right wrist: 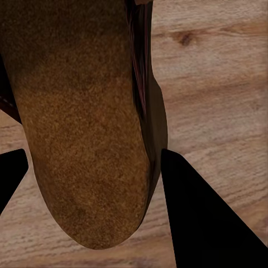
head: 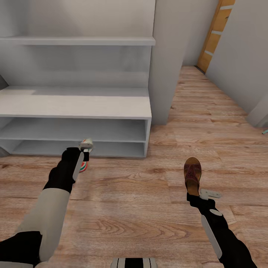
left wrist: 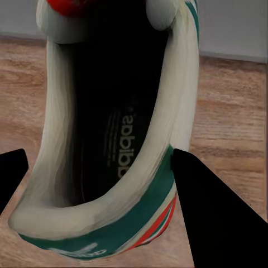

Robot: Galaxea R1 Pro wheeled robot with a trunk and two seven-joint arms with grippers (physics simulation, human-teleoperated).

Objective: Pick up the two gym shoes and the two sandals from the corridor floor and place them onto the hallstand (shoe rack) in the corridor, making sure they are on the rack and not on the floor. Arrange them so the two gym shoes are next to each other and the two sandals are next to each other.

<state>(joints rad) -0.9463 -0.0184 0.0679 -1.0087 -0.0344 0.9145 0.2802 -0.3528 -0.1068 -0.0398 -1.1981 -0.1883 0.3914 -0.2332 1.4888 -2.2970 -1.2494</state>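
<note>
The pale grey hallstand (head: 74, 106) stands ahead on the left, with both open shoe shelves bare. One gym shoe (head: 86, 143), white with green stripes and green heel, hangs tilted in front of the lower shelf, toe toward the rack. My left gripper (head: 83, 164) is shut on its heel. In the left wrist view the fingers (left wrist: 212, 212) flank the heel of the gym shoe (left wrist: 111, 139). One brown sandal (head: 192, 173) sits low over the corridor floor (head: 130, 193), my right gripper (head: 193, 194) shut on its heel. The tan footbed of the sandal (right wrist: 84, 111) shows between the fingers (right wrist: 201, 218).
A wall shelf (head: 78, 41) hangs above the bench. A grey wall pillar (head: 163, 63) borders the rack's right end. The corridor runs back right to a wooden door (head: 216, 37). A small teal object (head: 265, 131) shows at the right edge.
</note>
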